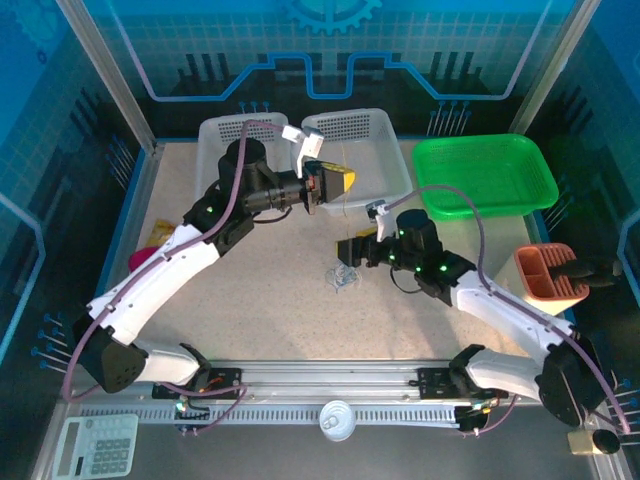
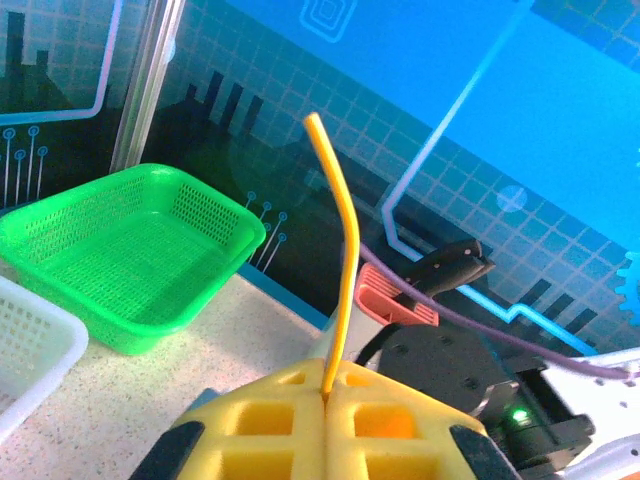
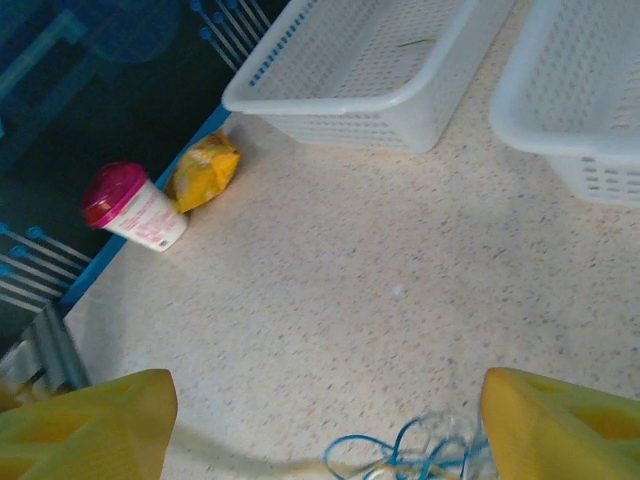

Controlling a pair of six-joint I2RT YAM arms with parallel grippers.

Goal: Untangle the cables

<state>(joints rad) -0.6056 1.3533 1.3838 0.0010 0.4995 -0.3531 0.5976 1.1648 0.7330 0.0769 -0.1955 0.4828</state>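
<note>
Centrally, the tangle of thin blue, white and yellowish cables lies on the speckled table between the fingers of the right claw, spread wide and empty, while the raised left claw, farther off, is closed on one yellow strand.

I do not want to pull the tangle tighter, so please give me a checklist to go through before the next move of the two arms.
1. Left claw grips the yellow cable: ok, it is shut on it, and the strand rises from between the pads.
2. Right claw open: ok, its fingers are wide apart.
3. Right claw over the tangle: ok, the blue loops lie between its fingers.
4. Yellow cable joined to the tangle: cannot tell.
5. Pink-lidded cup and yellow packet away from the tangle: ok, both are at the table's edge.
</note>
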